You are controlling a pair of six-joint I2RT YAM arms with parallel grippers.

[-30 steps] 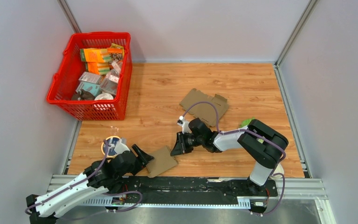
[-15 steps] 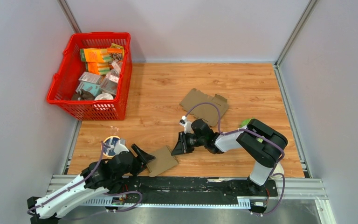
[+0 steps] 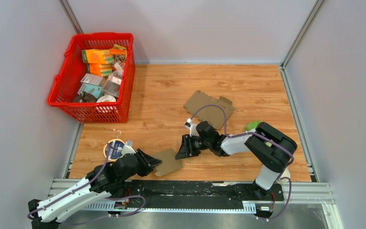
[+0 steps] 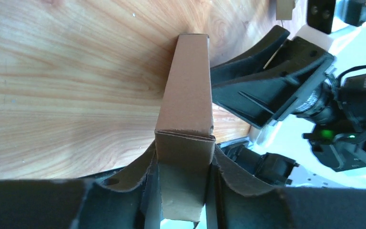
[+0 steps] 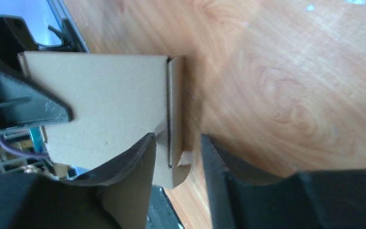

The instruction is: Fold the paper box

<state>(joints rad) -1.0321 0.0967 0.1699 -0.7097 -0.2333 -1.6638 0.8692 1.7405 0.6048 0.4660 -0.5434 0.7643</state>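
A small brown paper box (image 3: 169, 162), partly folded, lies near the table's front edge. My left gripper (image 3: 151, 162) is shut on its left end. In the left wrist view the box (image 4: 186, 95) runs away from the left gripper (image 4: 184, 162), held between both fingers. My right gripper (image 3: 182, 150) is at the box's right corner. In the right wrist view the right gripper (image 5: 177, 143) straddles the box's folded edge (image 5: 174, 109) with a gap on the right side, so the jaws stand open.
A flat cardboard blank (image 3: 209, 107) lies behind the right arm. A red basket (image 3: 62, 81) full of packets stands at the back left. A tape roll (image 3: 113, 147) lies beside the left arm. A green object (image 3: 252, 125) sits by the right arm's elbow.
My left gripper has moved forward and closed on the box's left end; before, its jaws were open just left of the box. The right gripper has hardly moved.
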